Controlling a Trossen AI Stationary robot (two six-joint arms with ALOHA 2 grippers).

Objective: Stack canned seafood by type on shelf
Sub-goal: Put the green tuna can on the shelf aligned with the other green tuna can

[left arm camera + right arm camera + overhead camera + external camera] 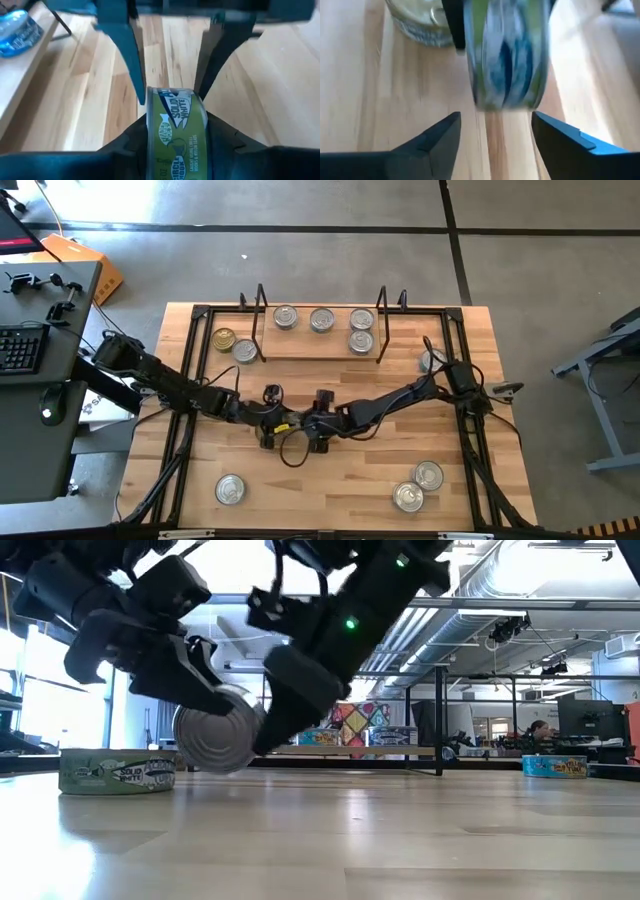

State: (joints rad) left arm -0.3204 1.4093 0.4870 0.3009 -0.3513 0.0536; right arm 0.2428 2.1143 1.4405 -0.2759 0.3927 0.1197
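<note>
The left gripper (175, 137) holds a tin (176, 132) by its flat ends. The right gripper (495, 132) is wide open, empty. The tin looks hard, smooth and slippery.

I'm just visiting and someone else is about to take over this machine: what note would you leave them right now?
Left claw: shut on a green-label tin, held on edge above mid-table.
Right claw: open, right beside that tin, looks like a handover.
Shelf: four tins in place, one at its left end.
Loose on the table: two tins beside the shelf's left end, one gold-lidded; one at the right edge; three near the front, such as.
Left: shelve the held tin, then the loose ones by type.
</note>
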